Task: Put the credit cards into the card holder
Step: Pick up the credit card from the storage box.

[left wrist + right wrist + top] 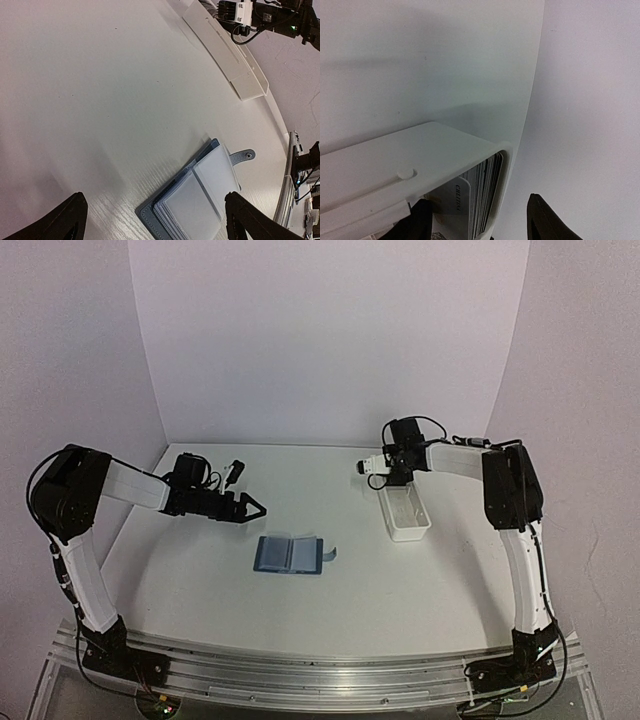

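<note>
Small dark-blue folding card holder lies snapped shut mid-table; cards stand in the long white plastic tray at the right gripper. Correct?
No: the small dark-blue folding card holder lies open, pale pocket pages up, per the left wrist view. The cards do stand in the long white plastic tray at the right gripper.

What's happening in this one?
Two arms, one card-filing job. The card holder lies open on the table, pocket pages up, untouched. The left gripper hangs open just left of it. The right gripper is down at the far end of the white tray, jaws apart either side of the upright credit cards; none is lifted yet.
</note>
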Robot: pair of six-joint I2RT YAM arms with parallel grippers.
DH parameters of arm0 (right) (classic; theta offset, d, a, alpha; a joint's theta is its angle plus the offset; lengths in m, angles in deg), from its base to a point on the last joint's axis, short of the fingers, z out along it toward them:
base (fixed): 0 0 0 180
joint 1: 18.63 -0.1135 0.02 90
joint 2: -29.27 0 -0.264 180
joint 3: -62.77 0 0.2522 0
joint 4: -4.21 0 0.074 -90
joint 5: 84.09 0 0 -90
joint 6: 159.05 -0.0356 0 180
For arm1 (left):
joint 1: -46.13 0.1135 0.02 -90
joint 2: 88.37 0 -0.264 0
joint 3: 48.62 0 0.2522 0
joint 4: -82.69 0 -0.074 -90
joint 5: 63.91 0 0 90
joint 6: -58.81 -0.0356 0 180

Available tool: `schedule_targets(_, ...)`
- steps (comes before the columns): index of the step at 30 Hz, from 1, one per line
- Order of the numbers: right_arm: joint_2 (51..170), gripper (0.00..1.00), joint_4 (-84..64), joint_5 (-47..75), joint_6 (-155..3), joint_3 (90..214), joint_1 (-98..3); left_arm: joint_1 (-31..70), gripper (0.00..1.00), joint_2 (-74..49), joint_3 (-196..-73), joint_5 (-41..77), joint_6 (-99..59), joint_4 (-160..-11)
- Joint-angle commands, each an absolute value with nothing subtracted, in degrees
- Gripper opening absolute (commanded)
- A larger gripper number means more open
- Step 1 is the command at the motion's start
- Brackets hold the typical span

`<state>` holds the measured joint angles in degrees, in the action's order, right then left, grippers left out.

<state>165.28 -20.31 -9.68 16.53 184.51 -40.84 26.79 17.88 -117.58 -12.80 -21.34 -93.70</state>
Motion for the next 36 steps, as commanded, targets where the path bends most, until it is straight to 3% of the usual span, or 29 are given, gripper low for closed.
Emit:
schedule_targets(1,163.8,0.57,-18.5,-10.1,15.1,184.5,-40.9,27.0,0.95,18.1,-118.6,-13.5,-21.8,-95.8)
schedule_targets(18,161.8,0.22,-20.0,-9.6,13.3,183.1,-40.9,27.0,0.95,17.8,-118.1,-14.3,-21.4,-95.8)
schedule_targets(22,161.5,0.19,-20.9,-9.3,13.0,183.0,-40.9,27.0,0.95,17.8,-118.0,-14.6,-21.3,-96.0)
schedule_targets(30,160.9,0.00,-22.8,-8.8,12.3,182.9,-41.0,27.0,0.95,17.4,-117.7,-15.2,-21.1,-95.7)
schedule_targets(36,160.4,0.00,-25.4,-8.2,11.7,183.0,-41.2,27.0,0.95,17.4,-117.5,-15.7,-21.0,-95.6)
